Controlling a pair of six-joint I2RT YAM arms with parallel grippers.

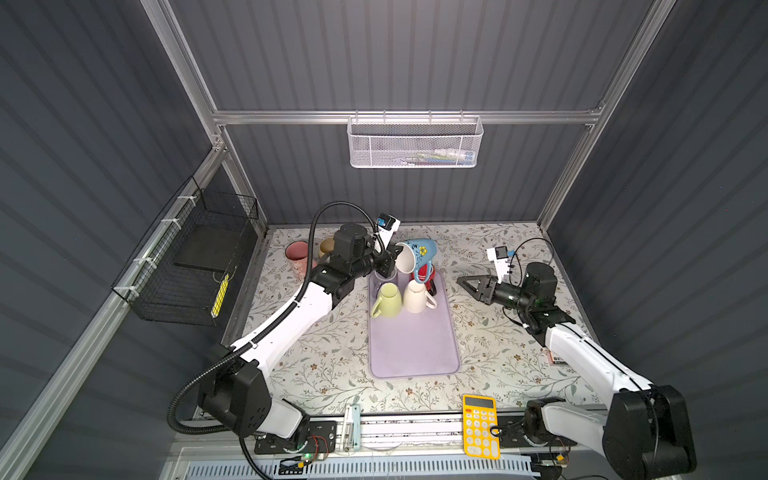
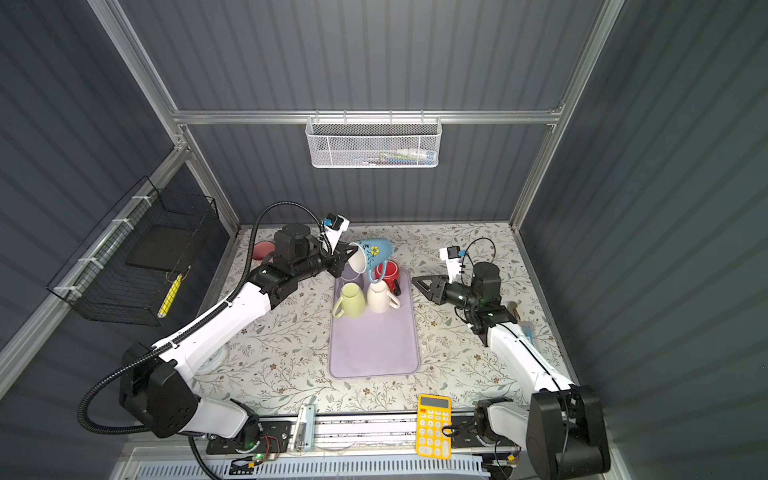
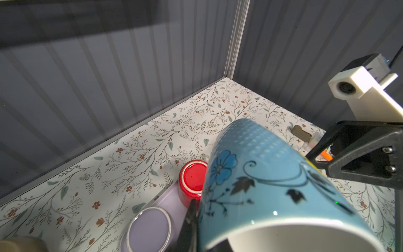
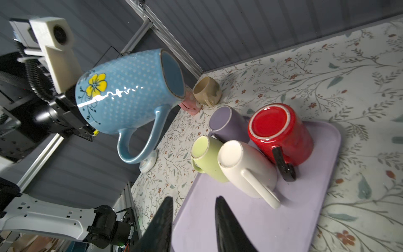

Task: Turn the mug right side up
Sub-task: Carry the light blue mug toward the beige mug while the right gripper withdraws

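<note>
A blue mug [image 1: 417,253] [image 2: 372,253] with flower prints hangs tilted on its side above the far end of the lilac tray [image 1: 415,349]. Its white mouth faces the left arm and its base [image 4: 172,74] points away. My left gripper [image 1: 392,258] [image 3: 206,233] is shut on the mug's rim, with one finger [image 3: 192,216] outside the wall and the other inside. The mug's handle [image 4: 139,141] hangs downward. My right gripper [image 1: 459,280] [image 4: 194,198] stands open and empty to the right of the tray, pointing toward the mugs.
Several mugs stand upside down on the tray's far end: red [image 1: 424,274], purple [image 4: 224,122], green [image 1: 388,299] and white [image 1: 415,297]. A pink mug [image 1: 297,253] and a tan one [image 1: 326,247] sit at the back left. A yellow calculator [image 1: 480,426] lies at the front.
</note>
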